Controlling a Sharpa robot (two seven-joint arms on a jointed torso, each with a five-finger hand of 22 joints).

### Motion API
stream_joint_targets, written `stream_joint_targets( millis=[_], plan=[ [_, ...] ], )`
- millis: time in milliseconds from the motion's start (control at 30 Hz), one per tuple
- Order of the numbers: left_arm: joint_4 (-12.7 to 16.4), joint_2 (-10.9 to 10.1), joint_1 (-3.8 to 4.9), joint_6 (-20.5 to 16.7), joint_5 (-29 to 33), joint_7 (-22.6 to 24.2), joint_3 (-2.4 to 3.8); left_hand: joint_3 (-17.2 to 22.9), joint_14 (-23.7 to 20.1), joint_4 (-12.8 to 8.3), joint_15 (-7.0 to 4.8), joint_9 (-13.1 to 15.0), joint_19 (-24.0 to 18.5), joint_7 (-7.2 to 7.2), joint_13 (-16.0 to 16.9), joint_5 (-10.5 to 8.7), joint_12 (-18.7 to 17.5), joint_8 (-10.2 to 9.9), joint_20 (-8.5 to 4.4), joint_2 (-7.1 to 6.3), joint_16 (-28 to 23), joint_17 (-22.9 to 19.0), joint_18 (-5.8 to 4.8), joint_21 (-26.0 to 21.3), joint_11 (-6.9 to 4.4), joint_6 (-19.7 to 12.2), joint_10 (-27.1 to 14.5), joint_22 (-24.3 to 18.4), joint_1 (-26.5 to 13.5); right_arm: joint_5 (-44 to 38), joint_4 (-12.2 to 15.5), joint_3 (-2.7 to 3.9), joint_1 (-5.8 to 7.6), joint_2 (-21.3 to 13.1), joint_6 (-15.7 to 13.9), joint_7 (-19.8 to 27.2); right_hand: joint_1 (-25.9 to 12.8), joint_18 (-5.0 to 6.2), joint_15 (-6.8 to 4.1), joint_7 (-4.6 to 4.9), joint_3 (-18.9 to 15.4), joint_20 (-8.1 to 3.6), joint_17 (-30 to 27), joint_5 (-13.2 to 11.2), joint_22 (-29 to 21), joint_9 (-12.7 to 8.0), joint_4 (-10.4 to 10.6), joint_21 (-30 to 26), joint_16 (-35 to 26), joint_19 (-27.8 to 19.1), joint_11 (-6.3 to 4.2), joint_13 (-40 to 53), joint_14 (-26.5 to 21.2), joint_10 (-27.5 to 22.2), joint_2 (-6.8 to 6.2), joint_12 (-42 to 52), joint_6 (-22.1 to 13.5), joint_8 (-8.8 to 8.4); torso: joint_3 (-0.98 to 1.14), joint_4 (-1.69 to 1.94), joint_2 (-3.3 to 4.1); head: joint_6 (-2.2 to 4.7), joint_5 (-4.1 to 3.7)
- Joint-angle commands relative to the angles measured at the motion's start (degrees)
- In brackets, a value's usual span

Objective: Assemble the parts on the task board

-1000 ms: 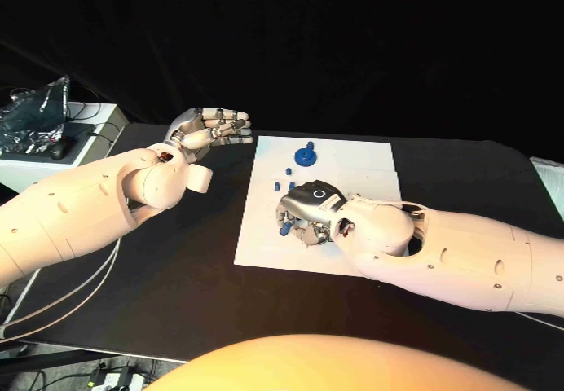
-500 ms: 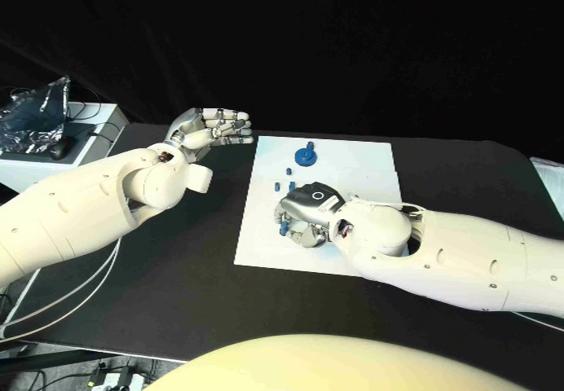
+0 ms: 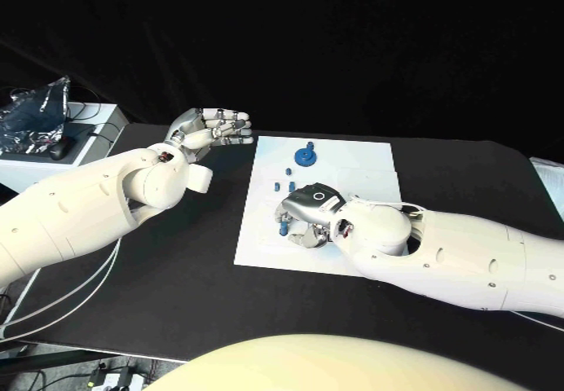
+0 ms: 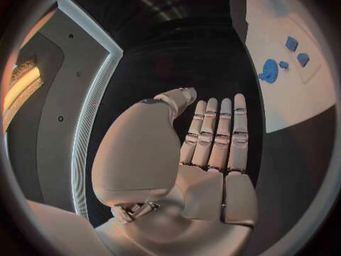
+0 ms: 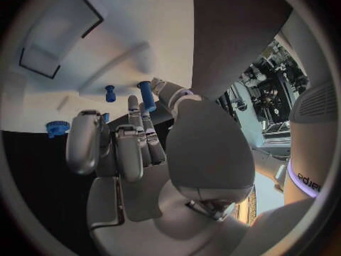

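While the task board (image 3: 364,167) lies mid-table as before, the right hand (image 3: 308,213) has edged slightly left over its near half, releasing a small blue peg (image 5: 146,95) at its fingertips, presumably to seat it. Left hand (image 3: 209,128) still hovers off the board's far-left corner, fingers straight together, empty. Blue gear (image 3: 306,155) stands at the far edge.

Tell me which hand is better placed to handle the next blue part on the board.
Right, most likely. The right hand is down over the task board with its fingers among the blue parts. The left hand is raised off the board's left edge, over the black table, holding nothing.
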Motion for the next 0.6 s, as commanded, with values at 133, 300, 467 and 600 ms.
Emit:
stream_joint_targets(
  millis=[133, 300, 467, 600],
  plan=[
    [0.1, 0.0, 0.01, 1.0, 0.3, 0.2, 0.03, 0.0, 0.2, -0.4, 0.32, -0.1, 0.3, 0.11, 0.0, 0.14, 0.0, 0.3, -0.08, 0.26, -0.2, 0.1, 0.26, -0.2, 0.0, 0.3, 0.0, -0.1, 0.4, -0.6, -0.2, -0.01, -0.05, -0.1, -0.9, -1.2, 1.4, 0.42, 0.64, 0.21, -1.8, 0.38, -0.2, 0.1, 7.4, -0.5, 0.0, -0.6, -0.4, 1.6, 0.22, 0.0, 2.7, -1.4, 0.37, 0.3, -1.1, -0.92, 0.05, 0.07, 0.03, 0.01, -0.18],
    [0.0, 0.1, 0.01, 1.0, 0.3, 0.1, 0.03, 0.0, 0.2, -0.3, 0.34, -0.1, 0.4, 0.14, 0.0, 0.13, -0.1, 0.3, -0.07, 0.32, -0.4, 0.1, 0.25, -0.3, 0.02, 0.3, 0.0, -0.2, 0.3, -0.9, -0.1, 0.01, -0.08, -0.7, -4.3, -2.0, 3.6, 0.51, 1.09, 0.45, -7.4, 0.77, -0.6, 0.4, 7.1, -2.1, 0.7, -1.3, -0.6, 1.6, 0.8, -0.2, 2.7, -4.2, 1.75, 0.3, -4.2, -2.11, 0.05, 0.03, 0.01, 0.01, -0.32],
    [-0.1, 0.2, 0.0, 1.2, 0.3, 0.1, 0.01, 0.0, 0.2, -0.3, 0.34, -0.1, 0.4, 0.14, 0.0, 0.13, -0.1, 0.3, -0.07, 0.32, -0.4, 0.1, 0.25, -0.3, 0.02, 0.3, 0.0, -0.2, 0.3, -0.7, 0.7, 0.44, 0.18, -2.5, -7.6, -2.3, 9.9, 0.55, 2.04, -0.15, -17.3, 1.62, -1.0, 0.8, 6.9, -6.0, 6.3, -1.8, -0.6, 1.7, 1.93, -0.4, 2.5, -9.3, 2.71, 0.4, -11.0, -2.24, 0.07, 0.0, -0.07, 0.3, -0.62],
    [-0.2, 0.2, 0.0, 1.2, 0.3, 0.0, -0.03, 0.0, 0.2, -0.3, 0.34, -0.1, 0.4, 0.13, 0.0, 0.13, -0.1, 0.3, -0.07, 0.32, -0.4, 0.1, 0.25, -0.3, 0.02, 0.3, 0.0, -0.2, 0.3, 1.6, 2.0, 1.19, 1.05, -4.9, -9.2, -2.0, 12.3, 0.54, 2.15, -0.69, -20.2, 1.74, -1.1, 0.6, 6.9, -8.2, 11.7, -1.8, -0.5, 1.7, 2.05, -0.3, 2.5, -9.8, 1.35, 0.5, -15.6, -2.27, 0.03, 0.0, -0.1, 0.74, -1.27]
  ],
)
